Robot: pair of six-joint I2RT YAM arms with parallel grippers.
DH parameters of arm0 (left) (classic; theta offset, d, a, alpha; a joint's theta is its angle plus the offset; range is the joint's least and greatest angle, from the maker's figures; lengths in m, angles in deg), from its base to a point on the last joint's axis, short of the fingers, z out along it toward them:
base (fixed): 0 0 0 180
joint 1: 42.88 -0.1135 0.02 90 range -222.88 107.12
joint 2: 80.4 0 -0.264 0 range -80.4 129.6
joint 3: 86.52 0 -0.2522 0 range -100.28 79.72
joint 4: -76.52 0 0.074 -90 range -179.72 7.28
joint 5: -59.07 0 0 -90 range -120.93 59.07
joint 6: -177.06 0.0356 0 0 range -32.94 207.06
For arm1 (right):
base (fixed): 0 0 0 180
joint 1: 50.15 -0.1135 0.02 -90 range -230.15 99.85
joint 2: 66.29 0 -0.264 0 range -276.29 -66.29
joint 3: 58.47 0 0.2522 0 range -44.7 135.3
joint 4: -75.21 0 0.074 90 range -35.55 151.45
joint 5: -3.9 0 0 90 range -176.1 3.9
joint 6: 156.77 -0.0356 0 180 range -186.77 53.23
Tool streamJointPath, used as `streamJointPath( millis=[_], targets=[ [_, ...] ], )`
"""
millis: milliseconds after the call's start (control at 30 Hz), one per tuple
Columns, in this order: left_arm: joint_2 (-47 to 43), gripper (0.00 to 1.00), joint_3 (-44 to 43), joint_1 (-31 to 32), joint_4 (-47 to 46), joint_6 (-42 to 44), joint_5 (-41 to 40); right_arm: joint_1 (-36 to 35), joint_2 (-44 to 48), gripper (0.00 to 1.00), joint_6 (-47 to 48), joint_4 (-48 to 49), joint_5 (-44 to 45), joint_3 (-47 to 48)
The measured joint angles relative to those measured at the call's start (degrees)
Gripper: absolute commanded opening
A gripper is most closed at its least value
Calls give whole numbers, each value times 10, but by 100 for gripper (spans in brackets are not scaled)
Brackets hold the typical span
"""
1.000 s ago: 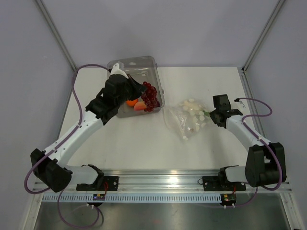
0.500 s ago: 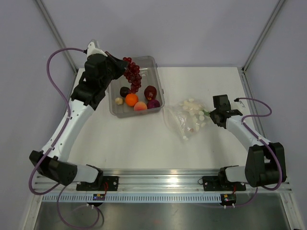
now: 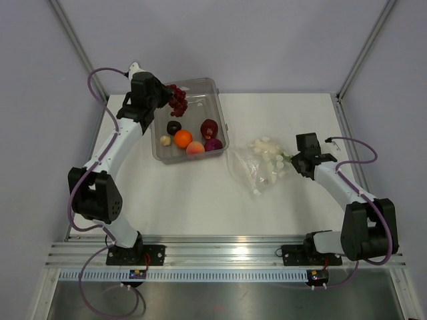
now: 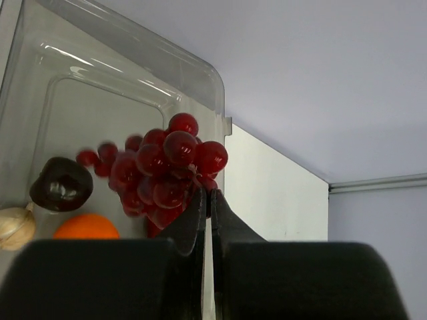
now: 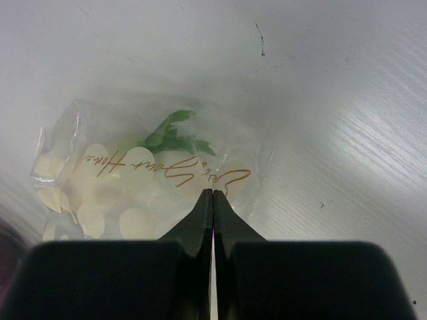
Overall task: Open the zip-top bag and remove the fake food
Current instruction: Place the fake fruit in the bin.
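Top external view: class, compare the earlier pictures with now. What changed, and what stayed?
The left gripper, shut on the red grapes, carried them from the bin's right side to over its far-left part. The right gripper stayed shut on the zip-top bag; bag and other fruit unmoved.

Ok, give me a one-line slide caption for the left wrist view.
Left hand shut on a red grape bunch, held over the clear bin.

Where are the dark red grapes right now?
In the overhead view they are at the upper left: the grapes dangle from the shut jaws of the left arm, over the back-left corner of the clear bin.
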Motion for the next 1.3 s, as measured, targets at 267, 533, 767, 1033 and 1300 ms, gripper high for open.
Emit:
streamJointPath(
  millis=[267,533,767,1033,1300],
  targets=[
    [41,0,6,-7,-42,1,5,0,0,0,4,0,-3,-1],
    [74,1,46,-7,-83,0,22,0,2,0,9,1,-13,-2],
    [85,26,75,-9,-104,-10,44,0,5,0,10,9,-16,-4],
    [85,48,110,-9,-150,-38,73,0,5,0,11,9,-16,-4],
    [60,54,189,-1,-178,-70,94,0,9,0,15,9,-19,-4]
  ],
)
